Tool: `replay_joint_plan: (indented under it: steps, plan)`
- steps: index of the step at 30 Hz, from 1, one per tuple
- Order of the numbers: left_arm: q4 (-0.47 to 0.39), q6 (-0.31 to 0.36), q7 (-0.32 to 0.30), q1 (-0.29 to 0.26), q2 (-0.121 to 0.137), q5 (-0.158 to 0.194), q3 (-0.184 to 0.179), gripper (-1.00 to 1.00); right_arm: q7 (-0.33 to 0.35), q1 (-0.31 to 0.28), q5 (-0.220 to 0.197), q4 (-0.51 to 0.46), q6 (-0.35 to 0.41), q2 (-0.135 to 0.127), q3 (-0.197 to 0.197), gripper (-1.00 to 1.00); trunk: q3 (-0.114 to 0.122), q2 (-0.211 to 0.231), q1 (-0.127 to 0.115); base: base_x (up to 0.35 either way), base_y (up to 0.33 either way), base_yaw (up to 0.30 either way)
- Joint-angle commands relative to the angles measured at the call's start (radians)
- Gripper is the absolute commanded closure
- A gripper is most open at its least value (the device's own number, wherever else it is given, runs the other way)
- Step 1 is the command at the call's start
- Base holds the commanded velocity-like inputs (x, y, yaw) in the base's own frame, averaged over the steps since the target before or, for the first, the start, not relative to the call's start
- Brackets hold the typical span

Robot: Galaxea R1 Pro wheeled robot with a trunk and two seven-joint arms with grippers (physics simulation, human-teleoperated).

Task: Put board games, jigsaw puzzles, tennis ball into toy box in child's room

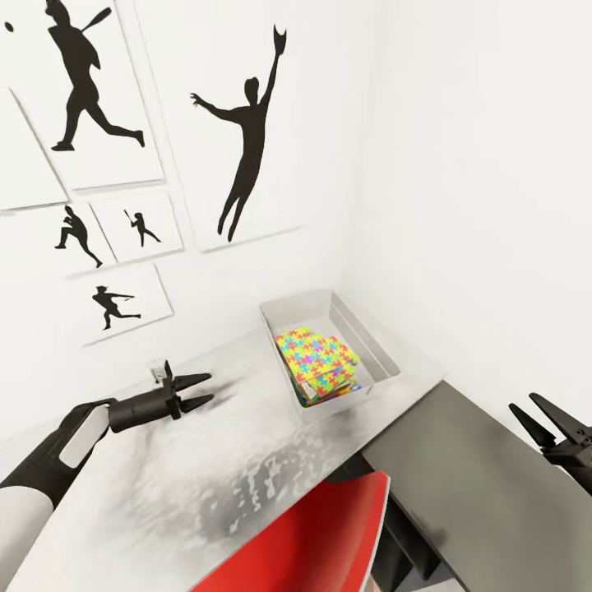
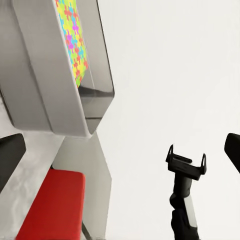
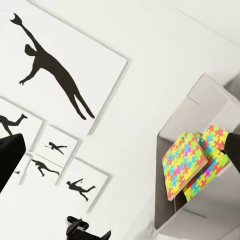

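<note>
Toy box: light-grey bin with sloping sides, at the far corner of the table, close against both walls. Also seen in the left wrist view and the right wrist view.

Jigsaw puzzles: two bright sheets in yellow, pink, blue, green and orange, inside the toy box, stacked and overlapping, tilted against its near side; shown edge-on in the left wrist view and as two offset sheets in the right wrist view. Something reddish under them, too hidden to name.

Table: pale, faintly marbled top, bearing the toy box.

Left gripper: above the table, near the toy box on its wall-picture side, fingers parted, holding nothing, pointed toward the toy box. Also at the edge of the right wrist view.

Right gripper: well apart from the toy box, over the dark-grey cabinet beside the table, fingers spread, empty. Also seen in the left wrist view.

Red chair: tucked at the table's near edge, below the toy box in the head view.

Wall pictures: white panels with black silhouettes of ball players, on the wall behind the toy box.
</note>
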Motion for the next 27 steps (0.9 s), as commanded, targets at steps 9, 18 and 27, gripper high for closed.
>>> replay_joint_plan:
  steps: [9,18,27]
  plan:
    - [-0.072,0.002,-0.004,0.075,0.041,-0.004,-0.003,-1.0,0.002,-0.001,0.001,-0.004,0.004,0.007,0.002,-1.0,0.004,-0.002,0.001,-0.02,-0.029,0.035]
    - [-0.093,0.002,-0.005,0.081,0.062,-0.008,-0.003,-1.0,0.001,-0.001,0.001,-0.01,0.003,0.011,0.009,-1.0,0.012,-0.002,0.001,-0.122,-0.177,0.008]
    - [-0.094,0.002,-0.007,0.081,0.076,-0.008,-0.002,-1.0,-0.001,-0.001,0.002,-0.011,0.002,0.015,0.014,-1.0,0.026,-0.002,0.001,-0.027,-0.038,0.057]
